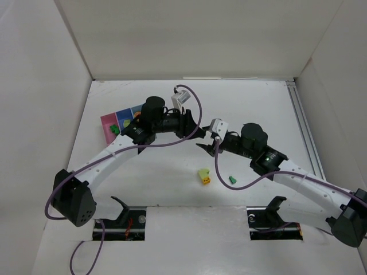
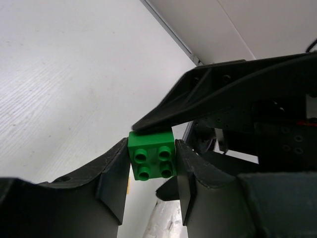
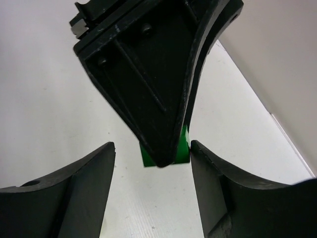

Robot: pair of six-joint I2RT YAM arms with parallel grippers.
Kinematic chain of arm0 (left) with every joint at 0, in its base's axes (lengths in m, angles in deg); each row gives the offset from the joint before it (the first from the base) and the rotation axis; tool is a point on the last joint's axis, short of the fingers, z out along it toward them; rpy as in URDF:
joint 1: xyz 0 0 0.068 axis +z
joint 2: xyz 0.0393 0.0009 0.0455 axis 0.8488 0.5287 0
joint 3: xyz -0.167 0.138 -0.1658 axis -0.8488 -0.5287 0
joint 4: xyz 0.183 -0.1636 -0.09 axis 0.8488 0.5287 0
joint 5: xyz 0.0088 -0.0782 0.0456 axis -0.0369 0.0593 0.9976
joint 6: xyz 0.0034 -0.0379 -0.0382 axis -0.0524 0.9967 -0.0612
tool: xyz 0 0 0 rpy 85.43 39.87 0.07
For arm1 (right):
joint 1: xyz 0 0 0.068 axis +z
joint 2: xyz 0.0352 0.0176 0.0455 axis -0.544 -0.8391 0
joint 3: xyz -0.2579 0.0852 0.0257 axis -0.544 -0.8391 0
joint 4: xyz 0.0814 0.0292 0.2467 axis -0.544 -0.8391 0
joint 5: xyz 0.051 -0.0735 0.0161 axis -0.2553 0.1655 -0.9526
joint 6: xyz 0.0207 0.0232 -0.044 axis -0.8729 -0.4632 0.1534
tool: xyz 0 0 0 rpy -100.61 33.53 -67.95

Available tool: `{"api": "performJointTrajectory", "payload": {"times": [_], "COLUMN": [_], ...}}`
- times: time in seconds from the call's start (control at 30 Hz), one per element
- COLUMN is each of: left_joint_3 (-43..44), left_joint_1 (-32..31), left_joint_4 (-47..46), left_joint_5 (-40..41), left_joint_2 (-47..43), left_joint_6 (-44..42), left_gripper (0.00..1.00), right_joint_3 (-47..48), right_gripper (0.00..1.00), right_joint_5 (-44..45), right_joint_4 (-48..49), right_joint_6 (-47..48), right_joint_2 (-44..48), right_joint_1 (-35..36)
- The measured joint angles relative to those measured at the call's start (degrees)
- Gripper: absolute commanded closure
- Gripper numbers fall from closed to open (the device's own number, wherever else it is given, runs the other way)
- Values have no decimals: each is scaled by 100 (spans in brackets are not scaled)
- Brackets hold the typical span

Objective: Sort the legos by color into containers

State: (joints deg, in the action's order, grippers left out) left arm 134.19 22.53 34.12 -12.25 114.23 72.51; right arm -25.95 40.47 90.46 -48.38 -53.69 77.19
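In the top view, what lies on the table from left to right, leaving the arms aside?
Pink box → blue boxes → yellow-orange brick → green brick.

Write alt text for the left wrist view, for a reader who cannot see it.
The left gripper clamps a small green brick between its two dark fingers, four studs facing the camera. A black finger of the other arm reaches its tip to the brick's top edge, above a white table.
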Motion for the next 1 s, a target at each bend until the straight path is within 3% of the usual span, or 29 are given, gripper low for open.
{"api": "performJointTrajectory", "payload": {"times": [0.23, 0.27, 0.3, 0.4, 0.57, 0.87, 1.0], "left_joint_3": [17, 17, 17, 17, 20, 68, 151], "left_joint_1": [164, 166, 184, 210, 490, 2214, 2785], "left_joint_4": [339, 396, 466, 678, 1167, 2267, 2533], "left_joint_5": [553, 645, 776, 1193, 2356, 5045, 5744], "left_joint_2": [0, 0, 0, -4, -35, 81, 503], "left_joint_6": [4, 4, 4, 2, 94, 868, 1093], "left_gripper": [100, 100, 100, 100, 100, 100, 100], "right_joint_3": [31, 31, 31, 31, 20, -44, -232], "right_gripper": [20, 17, 7, 1, 1, 1, 1], "right_joint_5": [219, 306, 415, 863, 1786, 2767, 2959], "right_joint_4": [-28, -42, -46, -59, -127, -767, -1139], "right_joint_6": [-61, -87, -107, -192, -444, -1215, -1569], "right_joint_2": [22, 50, 81, 229, 452, 409, 407], "right_joint_1": [0, 0, 0, 0, 0, -420, -686]}}
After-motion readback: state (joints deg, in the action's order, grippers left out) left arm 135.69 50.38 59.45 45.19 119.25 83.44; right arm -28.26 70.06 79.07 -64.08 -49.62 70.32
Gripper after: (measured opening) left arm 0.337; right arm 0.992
